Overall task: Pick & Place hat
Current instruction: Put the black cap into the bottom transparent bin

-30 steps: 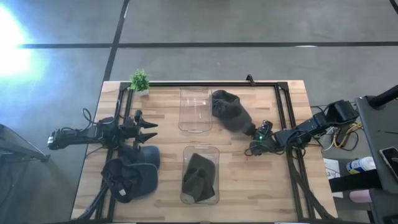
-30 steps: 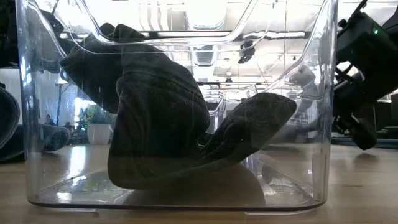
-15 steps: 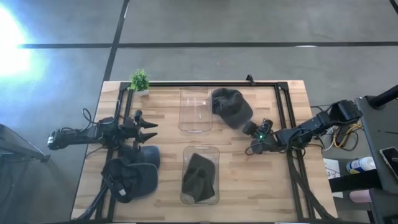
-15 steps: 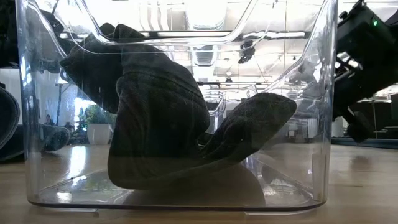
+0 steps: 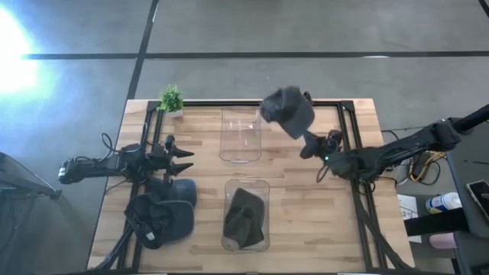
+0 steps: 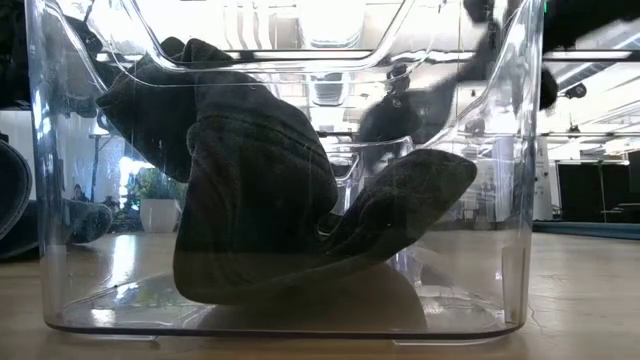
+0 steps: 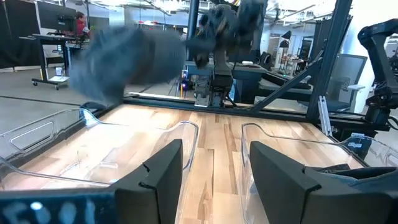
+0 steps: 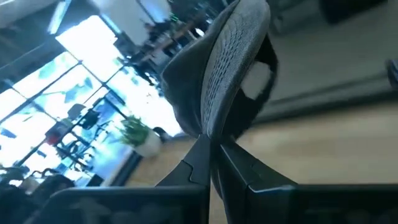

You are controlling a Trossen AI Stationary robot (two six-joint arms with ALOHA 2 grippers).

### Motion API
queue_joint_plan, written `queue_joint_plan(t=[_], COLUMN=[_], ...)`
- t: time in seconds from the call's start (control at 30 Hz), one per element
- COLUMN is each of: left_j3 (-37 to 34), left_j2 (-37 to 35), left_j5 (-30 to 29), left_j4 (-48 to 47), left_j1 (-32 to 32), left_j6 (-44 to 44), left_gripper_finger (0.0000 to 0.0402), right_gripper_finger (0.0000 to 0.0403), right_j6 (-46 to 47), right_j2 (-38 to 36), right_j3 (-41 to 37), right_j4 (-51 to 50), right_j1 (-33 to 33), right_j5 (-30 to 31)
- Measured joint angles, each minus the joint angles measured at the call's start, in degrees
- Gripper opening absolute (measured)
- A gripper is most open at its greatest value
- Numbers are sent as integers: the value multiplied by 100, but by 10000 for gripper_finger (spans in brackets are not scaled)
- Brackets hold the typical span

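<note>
A dark grey hat [image 5: 286,111] hangs in the air over the table's far right part, beside the empty far clear bin [image 5: 241,136]. My right gripper [image 5: 304,142] is shut on it; the left wrist view shows the hat [image 7: 124,56] as a blur, clear of the table. The near clear bin [image 5: 246,215] holds another dark hat [image 6: 260,200], resting on the bin's floor. At the table's left, my left gripper [image 5: 187,156] waits open, nothing between its fingers [image 7: 155,177]. My right gripper pinches the hat's edge [image 8: 207,138] between its two fingers. The fingers come from the table's right side, slanting toward the far left. The hat stands out beyond the fingertips, lifted clear of the table.
A pile of dark hats [image 5: 160,218] lies at the near left, below my left gripper. A small potted plant [image 5: 171,99] stands at the far left corner. Black frame rails [image 5: 348,126] run along the table's far and right sides.
My right gripper has taken hold of the hat that lay on the table beside the far bin and has risen with it, moving toward the far edge. The hat is now lifted clear of the table.
</note>
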Motion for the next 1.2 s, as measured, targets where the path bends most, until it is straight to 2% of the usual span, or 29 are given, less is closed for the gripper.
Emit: queue_joint_plan(t=[0.07, 0.2, 0.27, 0.4, 0.47, 0.6, 0.9, 1.0, 1.2], left_j3=[0, 0, 0, 0, 0, 0, 0, 0, 0], left_j2=[0, 0, 0, 0, 0, 0, 0, 0, 0], left_j5=[1, 1, 0, 1, 1, 0, 2, 2, 0], left_j4=[0, 0, 0, 0, 0, 0, 0, 0, 0], left_j1=[0, 1, 1, 1, 2, 2, -1, 0, -1], left_j6=[-1, 0, 0, 0, -1, -1, 1, 0, 1], left_gripper_finger=[181, 181, 181, 181, 181, 181, 181, 181, 181], right_gripper_finger=[11, 11, 11, 11, 11, 11, 11, 11, 11], right_j6=[-596, -1306, -1294, -662, -469, -426, 108, 197, 581], right_j2=[-166, -363, -389, -241, -123, 98, 1154, 1601, 2359], right_j3=[333, 972, 1339, 2065, 2314, 2598, 3384, 3699, 4196], right_j4=[-8, -260, -918, -2761, -3296, -3208, -3233, -3540, -3875], right_j1=[30, 34, 36, 36, 36, 36, 36, 38, -177], right_j5=[-149, -1228, -1925, -3392, -4226, -5759, -7996, -8477, -8535])
